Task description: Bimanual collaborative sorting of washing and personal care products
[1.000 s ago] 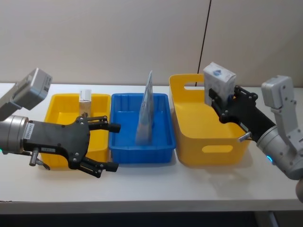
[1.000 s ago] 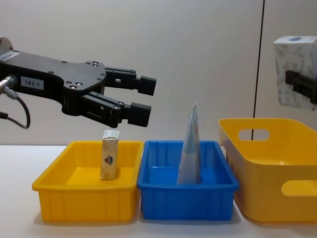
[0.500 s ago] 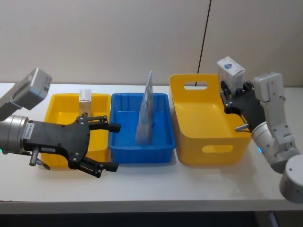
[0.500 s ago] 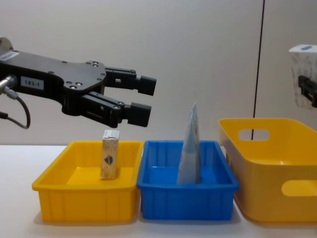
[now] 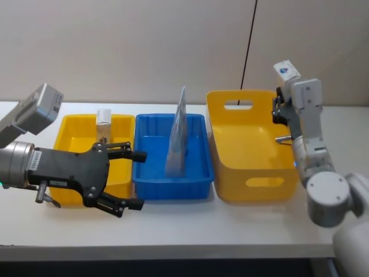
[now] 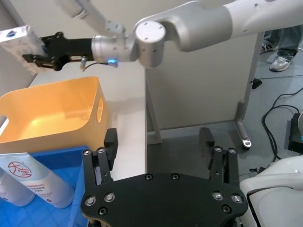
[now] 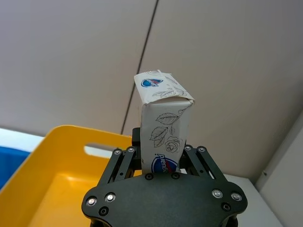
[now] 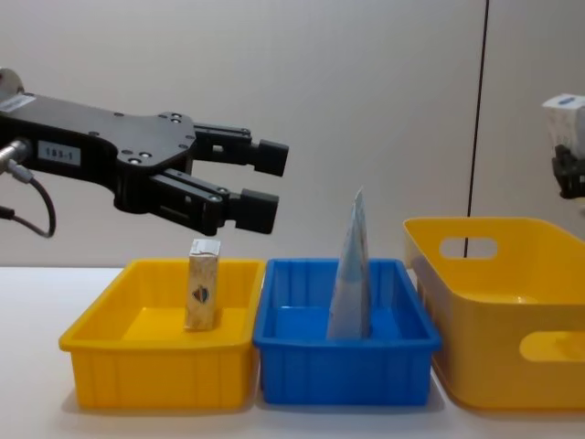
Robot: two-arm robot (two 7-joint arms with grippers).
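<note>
Looking at your right gripper [image 5: 279, 107], you have it raised above the far right corner of the large yellow basket [image 5: 259, 182], its fingers closed on the lower part of the tall white box [image 5: 286, 70]. In the right wrist view the two fingers press the box [image 7: 163, 118] from either side, with the blue oval sitting just above the gripper [image 7: 163, 157] and the leaf print running up to the folded top. From the chest view the box [image 8: 567, 110] hangs at the right edge, clear above the basket [image 8: 494, 366], with air between them. Your left gripper [image 5: 139, 179] hovers above the front of the yellow tray [image 5: 66, 130], near its edge with the blue tray [image 5: 173, 187], fingers spread wide and holding nothing; the chest view shows it [image 8: 268, 183] well above the trays. One small cream carton [image 5: 104, 124] stands upright at the back of the yellow tray, and the chest view shows its blue emblem [image 8: 203, 297]. Two white squeeze tubes stand on end in the blue tray, their narrow ends upward. The trays and the basket sit in a row on the white table [image 5: 173, 225], yellow tray to your left, blue in the middle, basket to your right.
</note>
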